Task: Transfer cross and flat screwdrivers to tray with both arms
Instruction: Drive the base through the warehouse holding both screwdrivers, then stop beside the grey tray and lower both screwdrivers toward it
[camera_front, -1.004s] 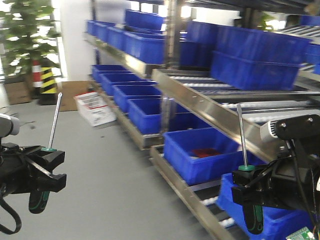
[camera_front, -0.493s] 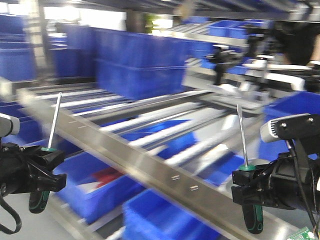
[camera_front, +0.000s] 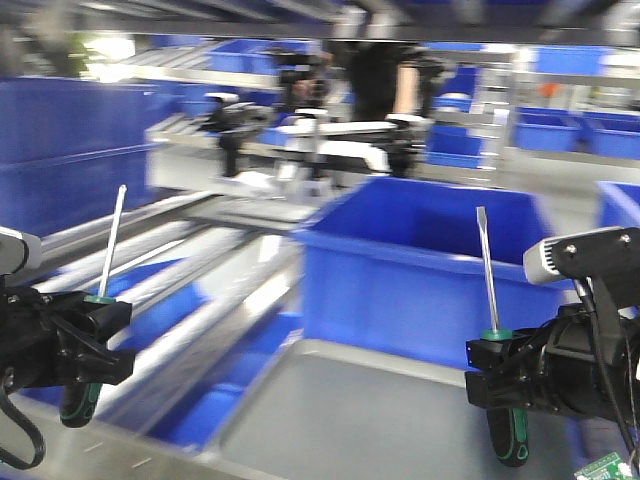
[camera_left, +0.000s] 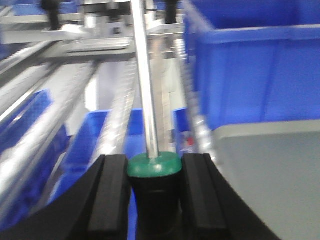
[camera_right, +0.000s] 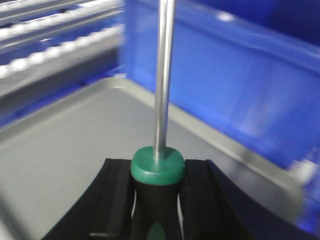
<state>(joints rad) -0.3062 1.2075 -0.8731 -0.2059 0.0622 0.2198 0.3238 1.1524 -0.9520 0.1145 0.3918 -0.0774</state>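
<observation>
My left gripper (camera_front: 97, 325) is shut on the black-and-green handle of the cross screwdriver (camera_front: 112, 240), whose shaft points up. In the left wrist view the fingers (camera_left: 114, 192) squeeze the handle below its green collar (camera_left: 153, 165). My right gripper (camera_front: 502, 362) is shut on the flat screwdriver (camera_front: 487, 270), also upright, blade on top. The right wrist view shows its shaft (camera_right: 163, 75) rising between the pads (camera_right: 118, 195). The grey tray (camera_front: 350, 420) lies low between the two grippers, also visible as the tray (camera_right: 60, 145) and as its edge (camera_left: 270, 165).
A deep blue bin (camera_front: 420, 255) stands just behind the tray. Steel roller rails (camera_front: 150, 255) with blue bins (camera_left: 82, 145) beneath run along the left. Another machine with black and white parts (camera_front: 320, 140) stands at the back. More blue bins (camera_front: 560, 130) fill the far shelves.
The whole view has swung: shelving and rails slid off to the left, and the blue bin and grey tray came into view. Both grippers keep the same hold on their screwdrivers.
</observation>
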